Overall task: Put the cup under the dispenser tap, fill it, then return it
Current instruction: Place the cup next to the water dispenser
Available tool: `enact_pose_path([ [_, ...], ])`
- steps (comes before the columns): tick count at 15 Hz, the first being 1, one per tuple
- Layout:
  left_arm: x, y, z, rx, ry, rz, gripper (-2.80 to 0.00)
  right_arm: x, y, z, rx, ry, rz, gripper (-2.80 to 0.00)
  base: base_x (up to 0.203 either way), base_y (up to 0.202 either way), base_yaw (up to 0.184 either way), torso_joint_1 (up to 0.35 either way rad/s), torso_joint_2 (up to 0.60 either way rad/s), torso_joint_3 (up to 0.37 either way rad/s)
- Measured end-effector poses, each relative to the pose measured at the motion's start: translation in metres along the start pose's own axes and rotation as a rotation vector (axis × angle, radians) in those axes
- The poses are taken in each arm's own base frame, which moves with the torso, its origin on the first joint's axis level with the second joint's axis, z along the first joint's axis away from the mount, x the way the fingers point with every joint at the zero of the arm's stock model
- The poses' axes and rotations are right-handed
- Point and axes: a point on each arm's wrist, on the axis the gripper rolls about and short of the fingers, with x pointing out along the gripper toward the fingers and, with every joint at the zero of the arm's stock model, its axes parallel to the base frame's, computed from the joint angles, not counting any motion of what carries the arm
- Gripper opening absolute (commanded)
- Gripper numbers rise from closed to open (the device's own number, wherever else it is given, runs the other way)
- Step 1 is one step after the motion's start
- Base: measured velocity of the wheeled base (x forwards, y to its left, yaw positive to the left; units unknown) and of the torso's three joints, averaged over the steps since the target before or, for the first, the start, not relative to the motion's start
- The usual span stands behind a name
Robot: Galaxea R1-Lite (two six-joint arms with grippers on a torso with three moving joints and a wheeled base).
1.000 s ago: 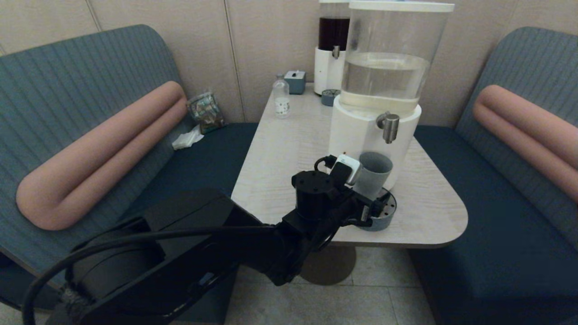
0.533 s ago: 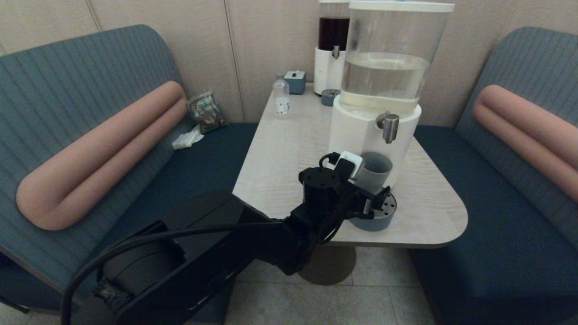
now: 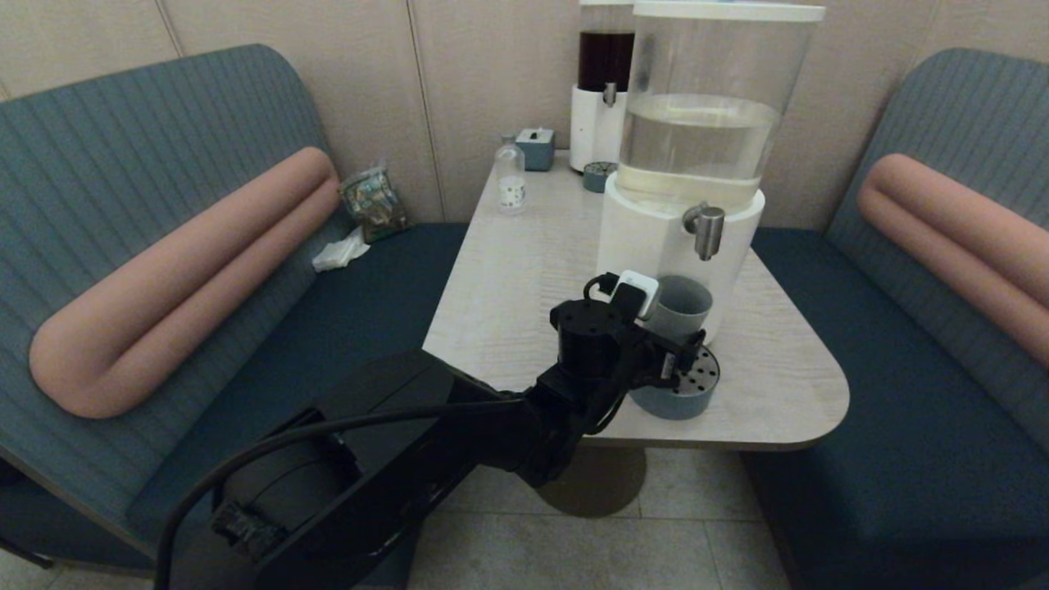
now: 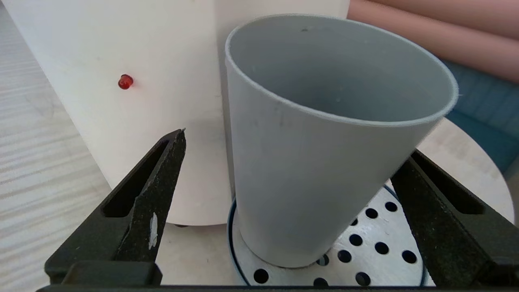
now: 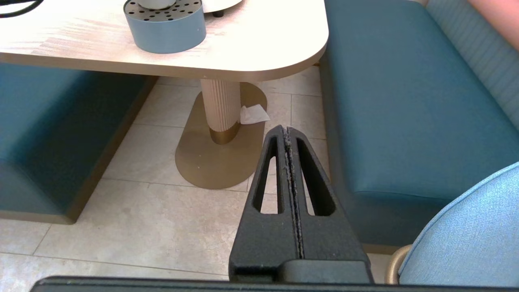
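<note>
The grey-blue cup (image 3: 682, 308) (image 4: 324, 162) stands on the perforated drip tray (image 3: 699, 385) (image 4: 385, 251), directly below the silver dispenser tap (image 3: 706, 230) of the large white-based dispenser (image 3: 656, 246). My left gripper (image 3: 674, 359) (image 4: 296, 142) is open, with one black finger on each side of the cup. One finger (image 4: 158, 182) stands clearly apart from the cup wall. No stream falls from the tap. My right gripper (image 5: 287, 129) is shut on nothing, parked low over the floor by the table's corner.
A small clear bottle (image 3: 510, 182), a blue-grey box (image 3: 537, 148) and a dark-liquid dispenser (image 3: 601, 90) stand at the table's back. Blue bench seats flank the table (image 3: 524, 270). The drip tray sits close to the table's front edge.
My left arm has pushed forward toward the dispenser, bringing the open fingers further along the cup's sides. The cup stays on the drip tray.
</note>
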Motion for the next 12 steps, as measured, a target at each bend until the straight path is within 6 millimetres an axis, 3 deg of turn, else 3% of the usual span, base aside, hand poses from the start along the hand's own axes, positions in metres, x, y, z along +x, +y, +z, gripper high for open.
enact_pose_path([
  [12,0.0053,0.0030,-0.0046,0.008,-0.011,0.019,0.00,0.0000,0.0000,0.0000,0.000,0.000,0.000,-2.80,0.000,0.000,0.000,0.000,0.00,0.000],
])
